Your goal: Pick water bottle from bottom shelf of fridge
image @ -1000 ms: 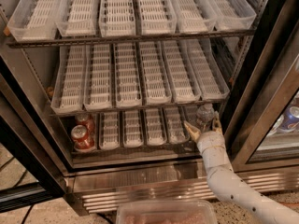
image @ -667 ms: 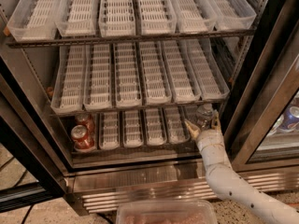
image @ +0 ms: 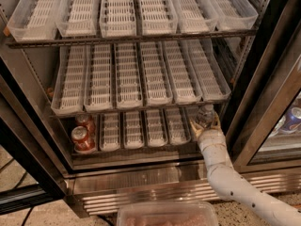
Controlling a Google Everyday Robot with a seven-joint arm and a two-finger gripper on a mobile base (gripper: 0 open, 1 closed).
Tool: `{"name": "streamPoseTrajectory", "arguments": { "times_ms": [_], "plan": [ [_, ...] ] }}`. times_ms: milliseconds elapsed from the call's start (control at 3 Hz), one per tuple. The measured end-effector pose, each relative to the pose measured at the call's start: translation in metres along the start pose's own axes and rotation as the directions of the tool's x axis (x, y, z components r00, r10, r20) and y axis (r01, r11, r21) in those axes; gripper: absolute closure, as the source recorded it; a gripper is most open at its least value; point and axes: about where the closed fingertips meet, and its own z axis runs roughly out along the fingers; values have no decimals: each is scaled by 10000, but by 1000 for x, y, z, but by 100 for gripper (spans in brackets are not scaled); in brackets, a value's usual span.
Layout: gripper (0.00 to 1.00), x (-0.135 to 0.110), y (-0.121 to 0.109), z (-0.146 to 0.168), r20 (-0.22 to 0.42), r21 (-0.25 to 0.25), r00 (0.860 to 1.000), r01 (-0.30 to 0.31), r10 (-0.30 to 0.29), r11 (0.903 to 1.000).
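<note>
Open fridge (image: 266,96), viewed from above its front. The white arm (image: 231,179) reaches over the steel sill (image: 141,178) to the right end of the bottom shelf (image: 141,150). There the hand (image: 205,125) is closing on the upright water bottle (image: 205,114), one finger on each side. Two red soda cans (image: 83,135) occupy the shelf's left end.

Below the fridge (image: 141,192) you have a speckled beige floor (image: 47,216) in warm, even light. At your lower left, thin dark cables (image: 7,166) cross it, and the black bottom frame of the open fridge door runs low beside them. To your right, a neighbouring glass door (image: 282,140) shows cans (image: 294,119) behind it. A clear plastic tub (image: 167,213) sits at the bottom edge of your view. The gripper (image: 205,122) is low on the right, inside the fridge.
</note>
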Motion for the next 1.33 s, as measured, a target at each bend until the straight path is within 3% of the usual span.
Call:
{"name": "streamPoseTrajectory", "arguments": {
  "times_ms": [333,667,1333],
  "plan": [
    [99,0,0,0,0,0,10000,0,0,10000],
    [100,0,0,0,1,-1,10000,0,0,10000],
    [100,-6,-2,-18,281,-515,9995,-104,119,9986]
  ]
}}
